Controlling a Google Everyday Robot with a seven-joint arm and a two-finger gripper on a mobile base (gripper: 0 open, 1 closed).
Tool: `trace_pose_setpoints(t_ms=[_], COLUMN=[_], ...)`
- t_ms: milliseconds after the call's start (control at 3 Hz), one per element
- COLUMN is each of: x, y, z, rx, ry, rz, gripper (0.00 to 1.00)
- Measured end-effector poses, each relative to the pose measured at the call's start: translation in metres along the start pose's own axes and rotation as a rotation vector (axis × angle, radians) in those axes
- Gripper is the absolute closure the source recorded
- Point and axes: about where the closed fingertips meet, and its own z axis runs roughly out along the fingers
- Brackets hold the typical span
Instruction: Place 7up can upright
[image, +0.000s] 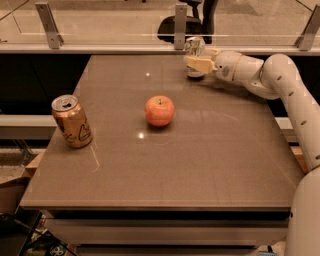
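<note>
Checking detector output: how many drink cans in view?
2. The 7up can stands at the table's far edge, between the opened gripper fingers; the gold can stands near its left edge. None seem hidden.

Masked by the gripper (196, 58) at the far edge of the bench (200, 150), toward the right corner: the middle of the 7up can (194, 45), markings too small to read. Cut off by the right and bottom borders: the arm (295, 100). Too blurred to read: script on the gold can (72, 121) by the left edge.
</note>
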Motion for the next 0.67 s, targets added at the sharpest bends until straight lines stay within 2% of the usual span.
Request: trace_pose_setpoints(t_ms=[333, 667], x=[0.0003, 0.0003], y=[0.0020, 0.0020], z=[0.0035, 0.0036], rx=[-0.005, -0.006], ry=[0.000, 0.000], rz=[0.001, 0.001], gripper=[0.00, 0.00])
